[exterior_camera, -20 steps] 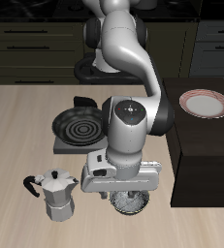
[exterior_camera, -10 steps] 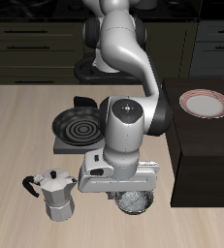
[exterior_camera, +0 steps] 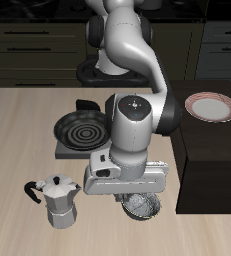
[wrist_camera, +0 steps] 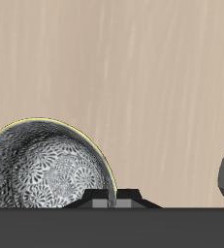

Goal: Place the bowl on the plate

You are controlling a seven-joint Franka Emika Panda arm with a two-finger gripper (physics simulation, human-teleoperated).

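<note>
The bowl, dark grey outside and speckled white-grey inside, is near the table's front edge, right under my hand. In the wrist view the bowl is large and close. My gripper has come down on its rim. In the wrist view the gripper has its fingertips close together, with the bowl's rim between them. The plate, white with a reddish-pink rim band, lies on top of a dark box, farther back and well apart from the bowl.
The dark box stands close beside the bowl and rises above the table. A silver moka pot stands on the bowl's other side. A black frying pan with a spiral pattern sits farther back.
The bowl has shifted a little toward the dark box and slightly up in view, together with my hand. The arm stands a bit higher than a second ago.
</note>
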